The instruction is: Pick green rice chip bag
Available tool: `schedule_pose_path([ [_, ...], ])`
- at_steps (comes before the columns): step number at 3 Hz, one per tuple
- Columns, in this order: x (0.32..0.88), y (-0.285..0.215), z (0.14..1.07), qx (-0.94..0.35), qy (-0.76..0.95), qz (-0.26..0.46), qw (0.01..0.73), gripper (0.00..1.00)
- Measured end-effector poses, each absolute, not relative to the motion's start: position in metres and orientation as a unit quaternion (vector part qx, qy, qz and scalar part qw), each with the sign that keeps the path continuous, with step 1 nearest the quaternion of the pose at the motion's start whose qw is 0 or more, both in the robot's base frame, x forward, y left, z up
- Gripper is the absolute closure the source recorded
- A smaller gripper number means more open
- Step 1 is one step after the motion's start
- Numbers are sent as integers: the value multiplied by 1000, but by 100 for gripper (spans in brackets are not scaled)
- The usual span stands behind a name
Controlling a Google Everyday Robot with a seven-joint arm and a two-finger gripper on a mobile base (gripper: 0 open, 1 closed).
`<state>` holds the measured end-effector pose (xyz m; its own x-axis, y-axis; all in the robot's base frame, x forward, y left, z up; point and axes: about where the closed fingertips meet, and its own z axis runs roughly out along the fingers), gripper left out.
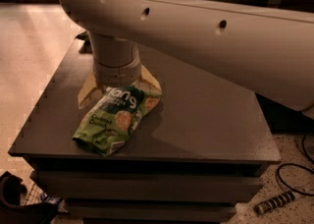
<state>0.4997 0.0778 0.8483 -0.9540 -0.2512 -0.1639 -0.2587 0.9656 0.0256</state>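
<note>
The green rice chip bag (116, 120) lies flat on the dark table (206, 115), near its front left, with its white lettering at the far end. My gripper (117, 88) hangs from the big cream arm (196, 31) and sits low over the bag's far end. Its two cream fingers are spread, one (86, 93) to the left of the bag's top and one (150, 82) to the right. The jaws are open and straddle the bag's far end; nothing is held.
The arm hides most of the table's back left; only a dark sliver of something (81, 37) shows there. On the floor, a black cable (294, 169) and a striped object (274, 202) lie at the right. A dark object (19, 198) sits bottom left.
</note>
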Motion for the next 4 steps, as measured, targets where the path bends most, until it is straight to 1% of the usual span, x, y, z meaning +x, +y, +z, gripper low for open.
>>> schedule_pose_path([
  [1,493,87,841,-60,996,19,56,0],
  [2,481,92,820,-8,999,30,27,0],
  [3,475,84,796,8,998,52,24,0],
  [4,476,84,796,8,998,56,26,25],
])
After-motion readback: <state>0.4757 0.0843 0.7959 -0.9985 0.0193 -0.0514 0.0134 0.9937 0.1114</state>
